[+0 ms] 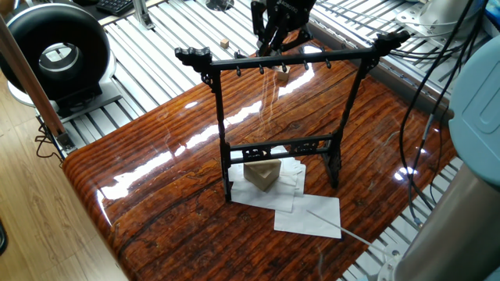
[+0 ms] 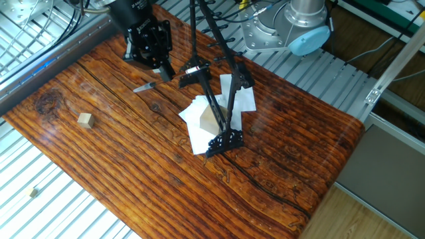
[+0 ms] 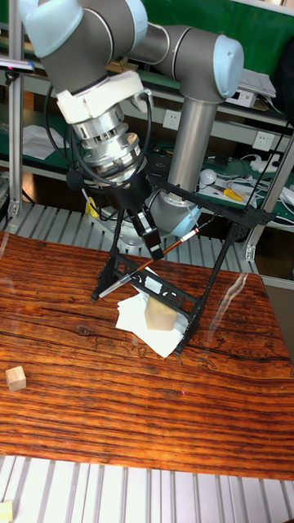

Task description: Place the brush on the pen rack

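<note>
Up behind the tall black pen rack (image 3: pixel 192 260), the black two-finger gripper (image 3: pixel 151 243) is closed on the thin dark-shafted brush (image 3: pixel 147 265), which it holds slantwise in the air just beside the rack's frame, with its pale tip (image 2: pixel 139 88) high over the glossy wooden table (image 2: pixel 133 159). At the foot of the rack lie white paper sheets (image 1: pixel 308 216) and a tan wedge-shaped block (image 1: pixel 262 174); a small wooden cube (image 2: pixel 84 119) sits well apart from the rack.
</note>
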